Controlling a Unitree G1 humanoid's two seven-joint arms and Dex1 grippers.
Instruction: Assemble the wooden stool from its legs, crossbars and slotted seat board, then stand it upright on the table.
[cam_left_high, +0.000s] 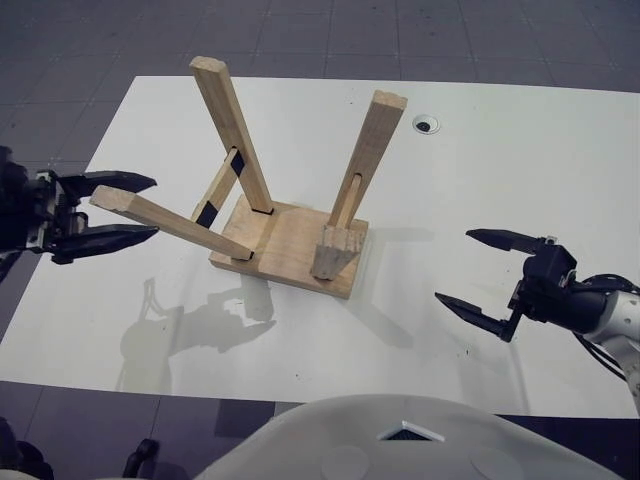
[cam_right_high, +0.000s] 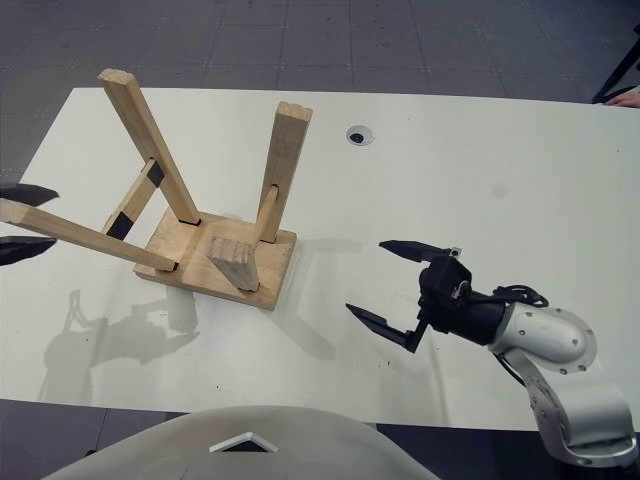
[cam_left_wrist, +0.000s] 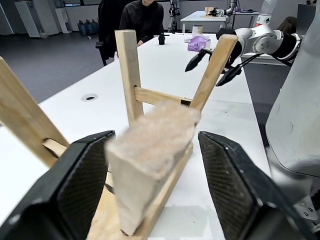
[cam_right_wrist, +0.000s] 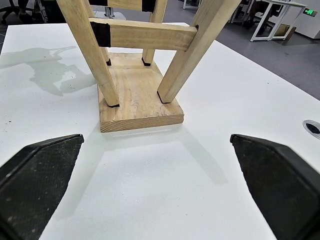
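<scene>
Left fingers (cam_left_high: 110, 182): half open and closing at the desk's left edge, one on either side of the free end of the slanting leg, clamped on nothing (in the left wrist view, a clear gap on one side of the wood and the other pad just beside it).
Slanting leg (cam_left_high: 170, 222): rooted at the seat board's left corner, leaning far out to the left and ending between the left fingers.
Taped crossbar (cam_left_high: 220, 188): banded in black near each end, joining the slanting leg to the tall left leg.
Tall left leg (cam_left_high: 232, 135): rising from the seat board's far left, tilted back and leftward.
Seat board (cam_left_high: 290, 255): flat on the desk (cam_left_high: 520, 170), left of centre, underside up, carrying all four legs in its slots (so the stool is upside down, legs in the air).
Near leg (cam_left_high: 333, 250): at the board's front right, tipped toward the head camera and seen almost end-on.
Second crossbar (cam_right_wrist: 142, 34): black at one end, bridging the two legs nearest the right fingers, well above the board.
Tall right leg (cam_left_high: 368, 155): rising from the board's right side, leaning back and rightward.
Cable hole (cam_left_high: 425, 123): set in the desk just right of the tall right leg's top, farther back.
Right fingers (cam_left_high: 500, 240): released, spread wide, grasping nothing, above the desk to the right of the stool, well apart from it, tips turned toward it.
</scene>
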